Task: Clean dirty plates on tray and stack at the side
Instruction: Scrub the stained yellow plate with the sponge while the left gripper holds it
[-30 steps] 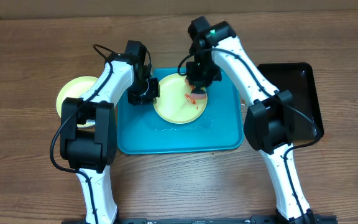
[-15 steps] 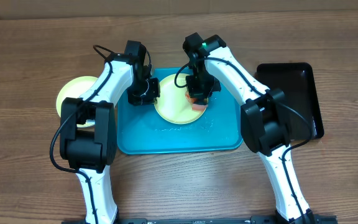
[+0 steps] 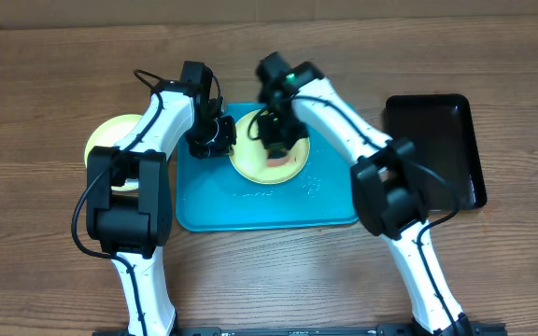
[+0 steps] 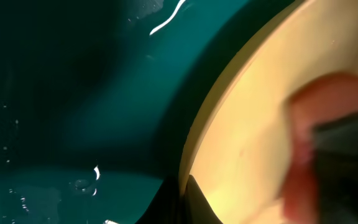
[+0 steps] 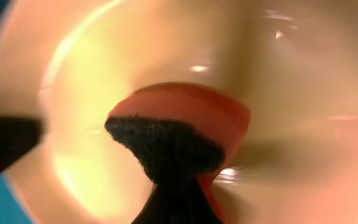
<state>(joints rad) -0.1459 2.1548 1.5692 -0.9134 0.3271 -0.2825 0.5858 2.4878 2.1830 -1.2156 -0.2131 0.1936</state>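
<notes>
On the tray (image 3: pixel 250 207), left pincer (image 3: pixel 218 142) pinches the yellow plate (image 3: pixel 247 165) by its rim; right pincer (image 3: pixel 276 147) clamps a red sponge (image 5: pixel 188 115), pressed onto that plate.

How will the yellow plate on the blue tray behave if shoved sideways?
Likely slides easily: the plate lies flat on a tray beaded with water. Probably stiff and light: thin rim holds its curve. Flat and low, so unlikely to tip.

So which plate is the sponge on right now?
The plate on the tray, under the sponge held by the right gripper. The other plate lies off the tray, on the table to its left.
</notes>
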